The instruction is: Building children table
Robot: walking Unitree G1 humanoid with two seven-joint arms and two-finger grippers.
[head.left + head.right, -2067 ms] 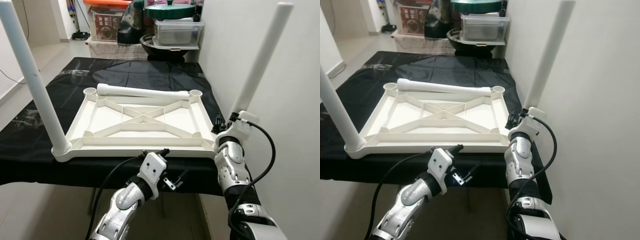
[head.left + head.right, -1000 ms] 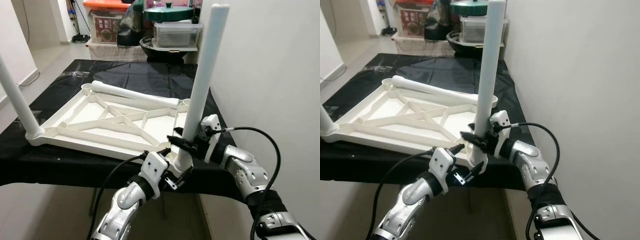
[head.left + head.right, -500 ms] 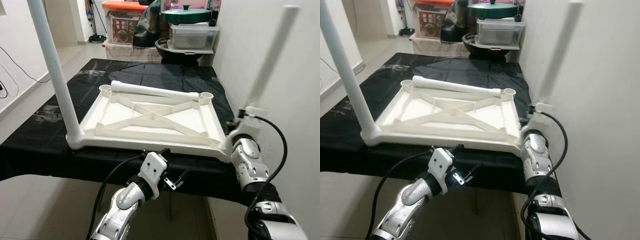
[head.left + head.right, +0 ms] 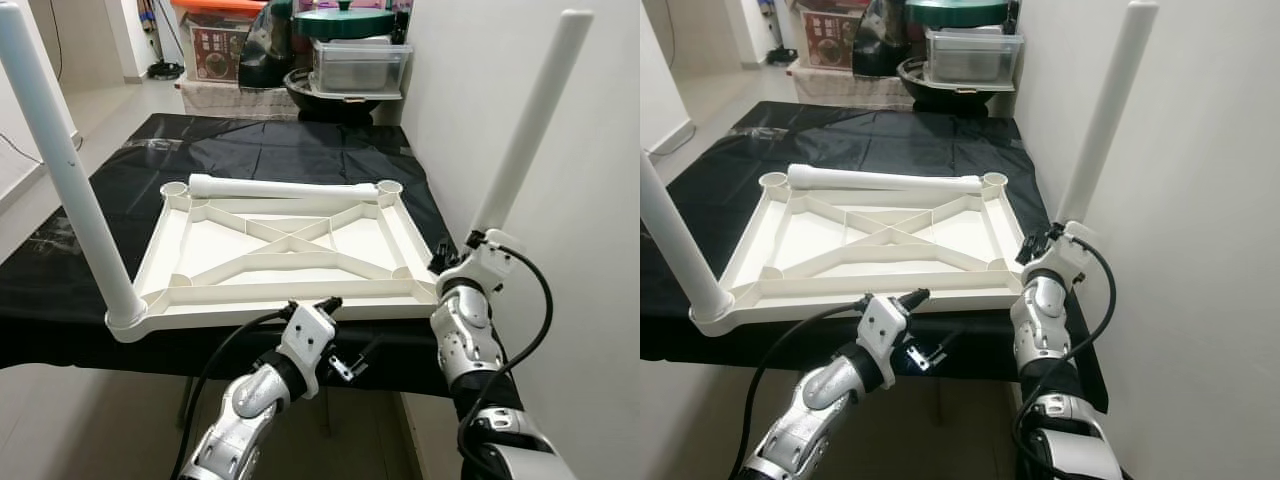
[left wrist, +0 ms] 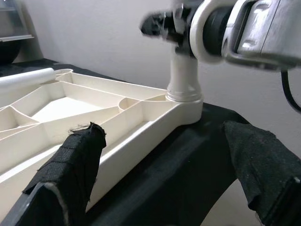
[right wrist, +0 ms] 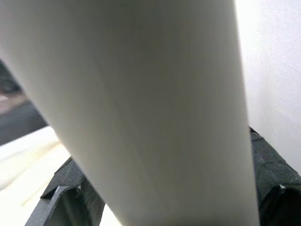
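- The white plastic tabletop (image 4: 285, 250), turned underside up with its ribbed bracing showing, lay at the centre of the frame on a table draped in black plastic sheeting (image 4: 260, 150).
- A white cylindrical leg (image 4: 60, 170) stood seated in the near-left corner socket, rising to the upper left of the frame.
- A second white cylindrical leg (image 4: 525, 125) stood at the near-right corner, leaning slightly toward the upper right, close to the white wall (image 4: 600, 250).
- A third white leg (image 4: 285, 186) lay flat along the far edge of the tabletop, between the two far corner sockets.
- The right gripper (image 4: 455, 260) was at the base of the near-right leg; the right wrist view showed black fingers (image 6: 70, 188) on either side of the tube, open around it.
- The left gripper (image 5: 164, 160) hung above table height at the near edge at lower centre, its padded fingers (image 5: 70, 165) spread apart and grasping nothing.
- Storage boxes and a green-lidded pot (image 4: 340, 22) sat at the top of the frame beyond the table.
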